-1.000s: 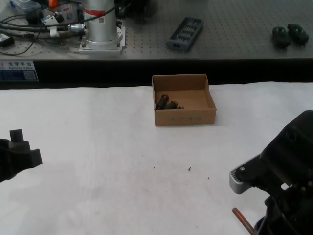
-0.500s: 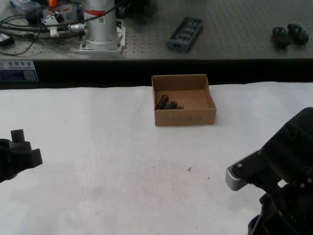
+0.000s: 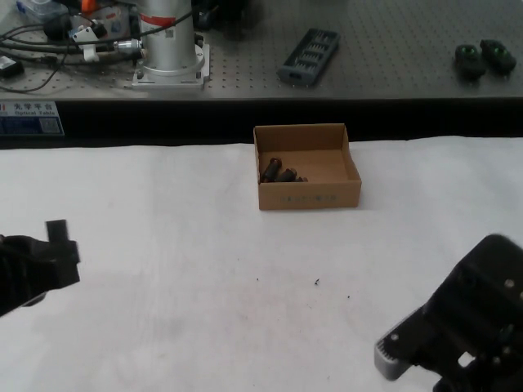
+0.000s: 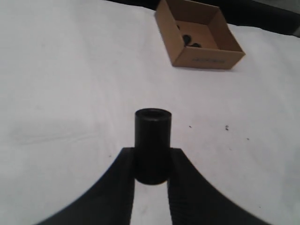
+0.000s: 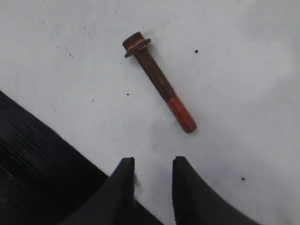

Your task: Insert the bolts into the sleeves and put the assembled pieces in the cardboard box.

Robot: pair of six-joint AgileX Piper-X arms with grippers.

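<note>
High view: the right arm (image 3: 478, 322) is dropping, bringing the right gripper (image 5: 151, 168), narrowly parted and empty, toward the reddish-brown metal bolt (image 5: 158, 80) just ahead; the left gripper (image 4: 151, 158) is clamping the black cylindrical sleeve (image 4: 153, 140), awaiting insertion.

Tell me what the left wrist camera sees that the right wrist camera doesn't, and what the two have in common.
Left wrist view, not the right: the left gripper shut on a black sleeve, and farther off the cardboard box with dark pieces inside. Right wrist view, not the left: a copper-coloured bolt lying loose on the bench, just beyond the open right gripper, which has nothing between its fingers. Both: the bench's white cover, dotted with small dark specks.
</note>
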